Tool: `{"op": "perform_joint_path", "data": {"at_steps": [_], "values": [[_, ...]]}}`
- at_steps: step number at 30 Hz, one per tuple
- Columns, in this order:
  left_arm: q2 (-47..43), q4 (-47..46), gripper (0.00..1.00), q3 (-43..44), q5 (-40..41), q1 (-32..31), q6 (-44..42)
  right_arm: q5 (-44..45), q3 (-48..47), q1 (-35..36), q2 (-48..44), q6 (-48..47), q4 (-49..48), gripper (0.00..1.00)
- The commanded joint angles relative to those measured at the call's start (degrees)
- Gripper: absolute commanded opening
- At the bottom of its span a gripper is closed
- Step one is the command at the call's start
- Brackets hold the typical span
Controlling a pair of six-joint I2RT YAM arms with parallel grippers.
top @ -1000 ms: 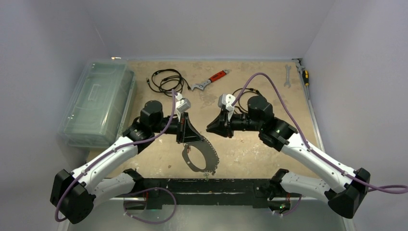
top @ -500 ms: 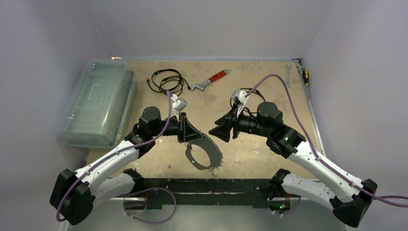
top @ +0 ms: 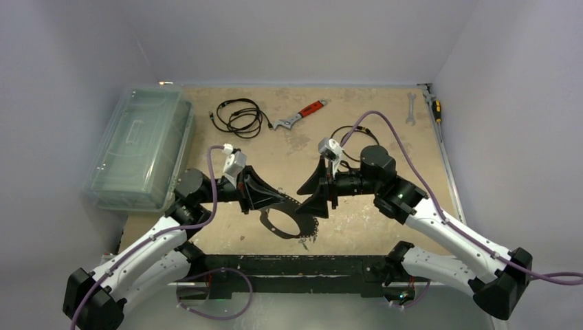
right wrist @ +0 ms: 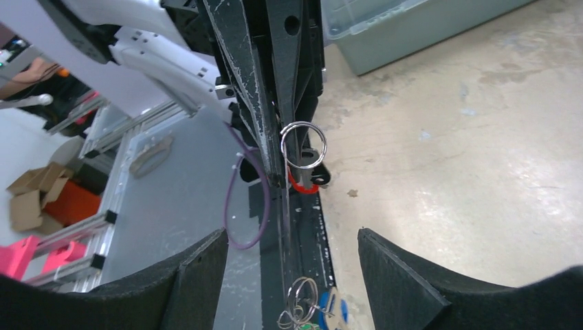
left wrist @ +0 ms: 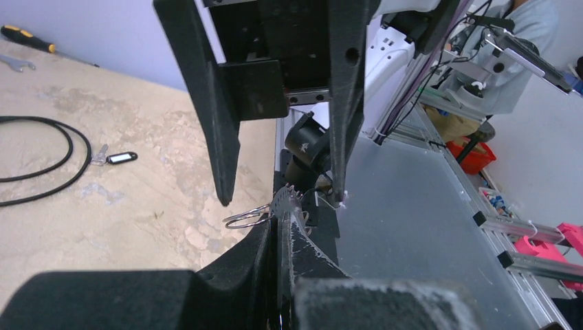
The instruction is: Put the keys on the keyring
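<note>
I count: one keyring (top: pixel 302 234), one loose dark-tagged key (left wrist: pixel 117 158), two black cable coils (top: pixel 239 115) (top: pixel 342 129), one red wrench (top: pixel 300 115), two spanners (top: pixel 410 108), one screwdriver (top: pixel 436 106), one clear box (top: pixel 137 148).

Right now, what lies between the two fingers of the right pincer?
The keyring, seen edge-on, runs up the gap of the open right pincer, with keys at the frame's bottom. The right wrist view shows it.

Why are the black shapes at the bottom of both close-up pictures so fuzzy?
Left wrist view: the left gripper sits too close to the lens to focus. Right wrist view: likewise the right gripper, while the small split ring beyond is sharp. Top view: sharp throughout.
</note>
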State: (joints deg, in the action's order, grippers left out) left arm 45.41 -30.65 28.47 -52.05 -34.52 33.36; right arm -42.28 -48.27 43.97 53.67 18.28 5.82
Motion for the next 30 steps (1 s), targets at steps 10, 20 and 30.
{"op": "perform_joint_path", "data": {"at_steps": [10,20,30], "values": [[-1.1,-15.0,0.00,-4.0,-0.3,0.2,-0.1,-12.2,-1.2,0.1,4.9,3.3,-11.7,0.26],[-0.7,-14.2,0.01,-4.1,1.6,0.2,0.1,-11.3,-1.9,3.1,8.0,1.8,-12.1,0.07],[-2.4,1.3,0.40,0.0,2.1,0.2,-5.5,-4.5,-2.0,3.2,3.9,-1.6,-7.8,0.00]]}}
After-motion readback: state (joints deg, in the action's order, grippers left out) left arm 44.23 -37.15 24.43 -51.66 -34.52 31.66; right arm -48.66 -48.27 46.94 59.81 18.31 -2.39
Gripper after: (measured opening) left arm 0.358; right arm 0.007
